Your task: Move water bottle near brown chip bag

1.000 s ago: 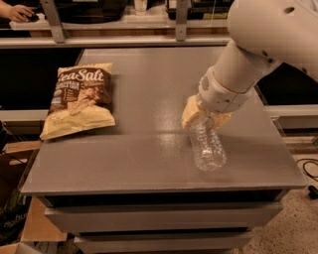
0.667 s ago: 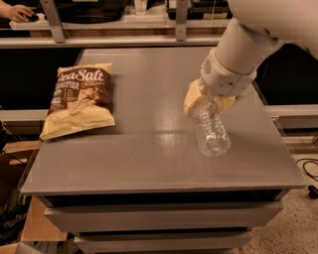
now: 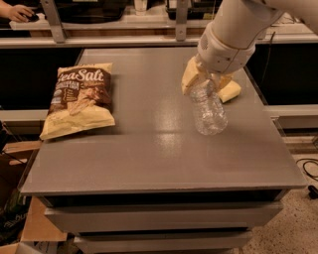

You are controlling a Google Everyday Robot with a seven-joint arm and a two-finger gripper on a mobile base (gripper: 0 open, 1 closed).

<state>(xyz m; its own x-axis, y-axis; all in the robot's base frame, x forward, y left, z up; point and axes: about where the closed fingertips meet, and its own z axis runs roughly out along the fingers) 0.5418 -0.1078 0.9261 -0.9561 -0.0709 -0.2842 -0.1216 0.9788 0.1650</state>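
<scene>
The water bottle [image 3: 208,110] is clear and crinkled, and its base points toward the camera. My gripper [image 3: 206,81] is shut on its neck end at the right middle of the table and holds it tilted, a little above the top. The cap and label are hidden by the gripper. The brown chip bag [image 3: 79,99] with white "Sea Salt" lettering lies flat at the left of the grey table [image 3: 149,149], far to the left of the bottle.
A yellow wavy sponge [image 3: 229,91] lies behind the gripper and shows only to the right of it. A shelf rail [image 3: 124,39] runs behind the table. A person's hand [image 3: 17,11] is at the top left. Cardboard [image 3: 42,228] lies on the floor at the lower left.
My gripper has moved toward the table's back and slightly right with the bottle in it. The bottle is higher in view. The chip bag has not moved.
</scene>
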